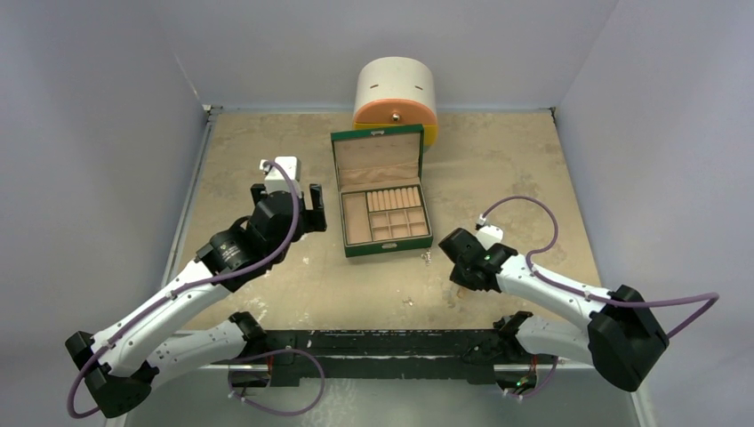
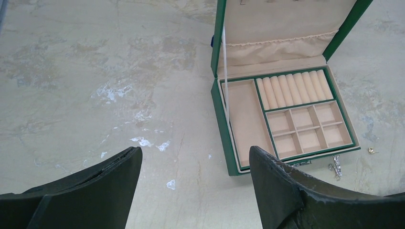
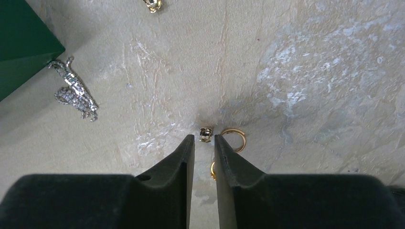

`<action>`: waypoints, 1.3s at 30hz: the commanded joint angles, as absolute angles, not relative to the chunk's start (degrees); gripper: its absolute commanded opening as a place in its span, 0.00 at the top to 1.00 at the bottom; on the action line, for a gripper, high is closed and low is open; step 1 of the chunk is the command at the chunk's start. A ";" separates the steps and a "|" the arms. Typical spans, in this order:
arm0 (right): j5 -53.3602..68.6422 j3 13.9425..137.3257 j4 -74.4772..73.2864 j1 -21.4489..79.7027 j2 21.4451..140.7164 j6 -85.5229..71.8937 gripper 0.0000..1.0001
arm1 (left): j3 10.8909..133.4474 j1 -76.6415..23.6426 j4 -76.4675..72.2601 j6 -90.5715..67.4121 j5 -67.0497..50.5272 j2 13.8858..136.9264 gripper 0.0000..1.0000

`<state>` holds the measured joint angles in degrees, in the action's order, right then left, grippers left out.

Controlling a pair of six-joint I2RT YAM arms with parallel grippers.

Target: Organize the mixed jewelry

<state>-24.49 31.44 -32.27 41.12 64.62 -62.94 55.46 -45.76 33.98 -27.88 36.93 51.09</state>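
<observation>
The mixed jewelry lies on the table in front of the green box (image 1: 384, 194). In the right wrist view a small gold stud (image 3: 206, 134) sits right at my right gripper's (image 3: 204, 137) tips, in their narrow gap, with a sliver of space on each side. A gold ring (image 3: 234, 139) lies just right of it. Another gold bit (image 3: 212, 169) peeks out under the right finger. A sparkly silver piece (image 3: 74, 90) lies by the box corner (image 3: 24, 43), and a gold piece (image 3: 153, 5) at the top edge. My left gripper (image 2: 196, 157) is wide open and empty, left of the box (image 2: 220, 124).
The box stands open with tan compartments and ring rolls. A white and orange round container (image 1: 395, 93) stands behind it by the back wall. Grey walls close in the table on three sides. In the left wrist view a silver piece (image 2: 336, 164) and a gold bit (image 2: 371, 150) lie by the box front.
</observation>
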 commanded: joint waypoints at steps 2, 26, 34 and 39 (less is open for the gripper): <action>-27.01 31.11 -31.29 40.57 65.10 -63.97 0.77 | 55.35 -45.43 32.34 -27.33 38.21 50.65 0.18; -25.52 30.49 -28.96 38.06 66.42 -60.48 0.84 | 55.17 -45.42 32.52 -27.52 38.62 51.77 0.18; -25.41 30.30 -29.04 38.06 66.28 -60.47 0.89 | 55.18 -45.37 32.61 -27.42 38.61 51.60 0.18; -24.94 30.23 -29.14 38.06 65.67 -60.45 0.95 | 55.15 -45.41 32.65 -27.42 38.79 51.50 0.18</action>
<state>-24.45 30.61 -28.99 38.22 66.37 -60.42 55.37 -45.76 34.00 -27.88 37.74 51.86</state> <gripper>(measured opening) 0.077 0.820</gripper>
